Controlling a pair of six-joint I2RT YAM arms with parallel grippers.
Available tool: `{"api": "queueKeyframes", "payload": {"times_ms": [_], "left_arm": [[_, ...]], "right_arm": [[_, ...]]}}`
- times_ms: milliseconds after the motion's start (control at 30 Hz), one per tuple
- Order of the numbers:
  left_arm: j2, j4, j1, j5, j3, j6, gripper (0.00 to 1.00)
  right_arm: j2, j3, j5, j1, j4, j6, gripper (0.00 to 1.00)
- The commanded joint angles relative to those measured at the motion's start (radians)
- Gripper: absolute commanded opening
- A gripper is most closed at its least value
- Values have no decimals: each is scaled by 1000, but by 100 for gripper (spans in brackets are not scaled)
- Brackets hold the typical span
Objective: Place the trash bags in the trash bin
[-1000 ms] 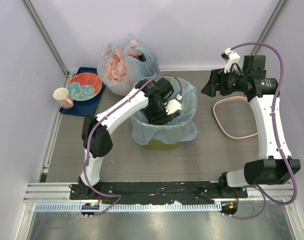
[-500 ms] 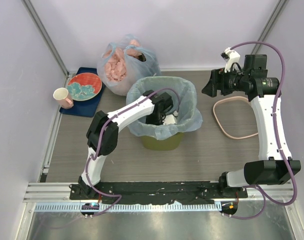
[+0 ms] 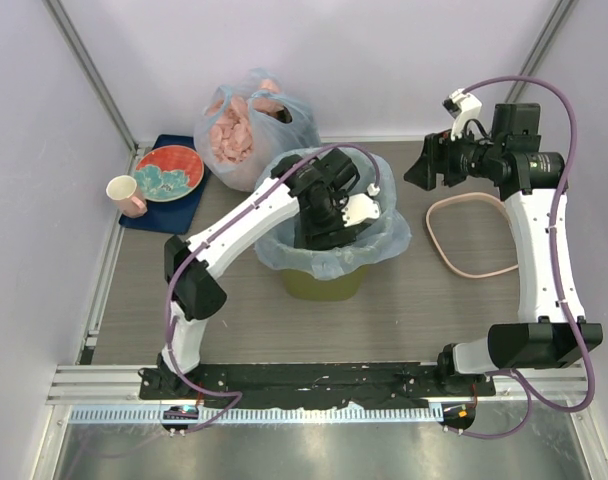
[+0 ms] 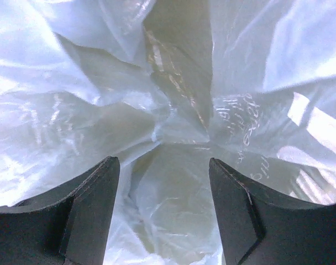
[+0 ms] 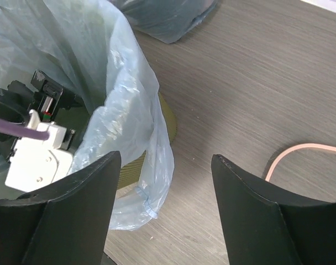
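1. Far left: pink cup [image 3: 126,194] stands at the edge of a dark blue tray [image 3: 149,216]. A red plate [image 3: 170,172] with teal bits sits on the tray.
2. Knotted bag [image 3: 246,128] with pink lumps lies against the back wall, just behind the bin.
3. Left gripper [image 4: 161,171] points down inside the bin. Its jaws are spread, with nothing between them. Wrist view shows only crinkled plastic below the fingers.
4. Bag [image 3: 386,240], pale blue and translucent, sits in the bin [image 3: 324,287]. Its mouth is folded out over the rim and hangs down the sides. Olive wall shows under the hem.
5. Pink ring [image 5: 309,146] lies flat on the table [image 3: 244,330], right of the bin and apart from it.
6. Right gripper [image 5: 165,160] hovers above the table right of the bin. Jaws are spread and hold nothing.
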Motion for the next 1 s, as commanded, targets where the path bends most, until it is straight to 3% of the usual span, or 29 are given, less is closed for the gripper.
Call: {"api": "queueKeyframes", "payload": {"times_ms": [0, 133, 233, 267, 333, 500, 567, 733, 833, 967], "left_arm": [[-88, -180, -5, -10, 86, 52, 70], [-171, -127, 1, 31, 106, 26, 67], [-286, 16, 49, 80, 67, -63, 65], [-325, 104, 75, 158, 47, -124, 65], [-439, 223, 179, 215, -45, -213, 66], [-663, 634, 463, 394, -338, -537, 73], [-735, 708, 503, 392, -397, -577, 79], [-778, 661, 570, 385, -463, -634, 81], [-817, 667, 610, 396, -529, -649, 82], [-855, 691, 656, 414, -598, -703, 82]], "right_arm": [[-10, 61, -29, 15, 47, 4, 71], [-12, 96, -22, 109, 94, 21, 65], [0, 126, 0, 174, 143, 42, 56], [20, 139, 11, 227, 153, 45, 52], [49, 192, 80, 300, 149, 36, 46], [170, 254, 190, 500, 130, 30, 45], [201, 248, 248, 550, 136, 24, 45], [324, 248, 382, 672, 86, -70, 54], [352, 190, 414, 709, 34, -162, 65], [378, 107, 437, 716, -21, -240, 71]]}}
